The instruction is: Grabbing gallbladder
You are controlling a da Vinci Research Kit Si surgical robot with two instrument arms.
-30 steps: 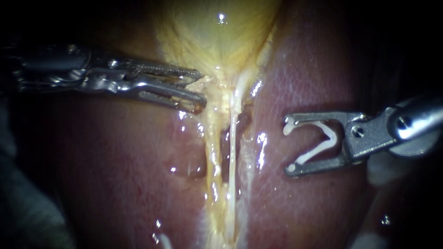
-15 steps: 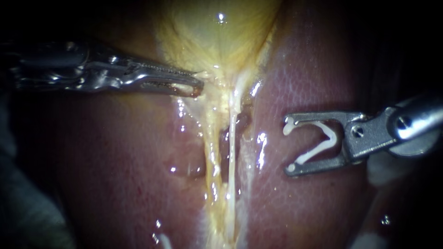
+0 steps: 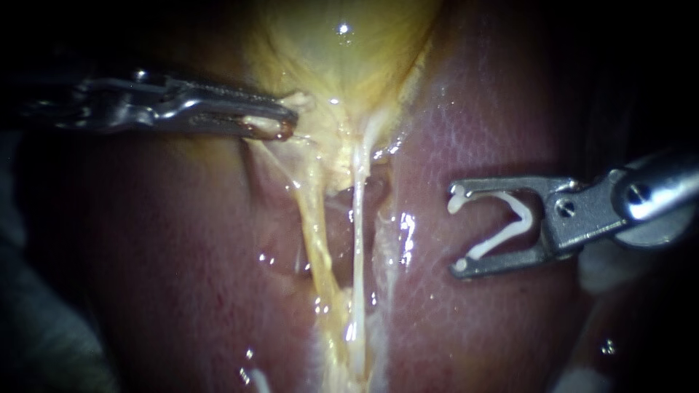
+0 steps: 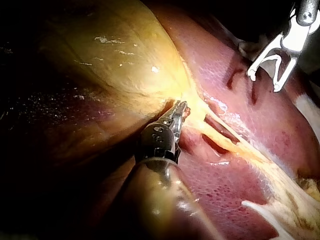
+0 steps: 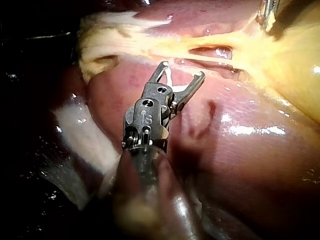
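While my right instrument (image 3: 456, 231) is hanging nearest the endoscope, its shaft coming in from 3 o'clock, its grey metal hand is standing spread wide. Both jaws are touching the ends of a white V-shaped clip (image 3: 526, 217) seated between them. That hand is hovering over the glistening reddish-pink liver (image 3: 480, 109), apart from the strands at the centre. Seen from the right wrist camera, the right instrument (image 5: 183, 69) is pointing toward those strands, with bare liver under it.

Farther in, a thin yellowish strand (image 3: 317, 233) and a thin whitish strand (image 3: 358, 240) are running side by side from 6 o'clock up toward 12 o'clock, with a dark gap showing between them.

Beyond them my left instrument (image 3: 280, 122), slim and silver, is entering from 9 o'clock. Its hand is pinching a pale yellow fold at the narrow lower end of the gallbladder, at about 11 o'clock from the centre, and the fold is tenting toward the jaws.

Farthest off, the glossy yellow, tapering gallbladder (image 3: 342, 51) is lying at 12 o'clock, narrowing into the strands. From the left wrist camera, the left instrument (image 4: 179, 107) is gripping right where the gallbladder (image 4: 125, 55) is tapering, with the right instrument (image 4: 263, 82) well ahead of it.
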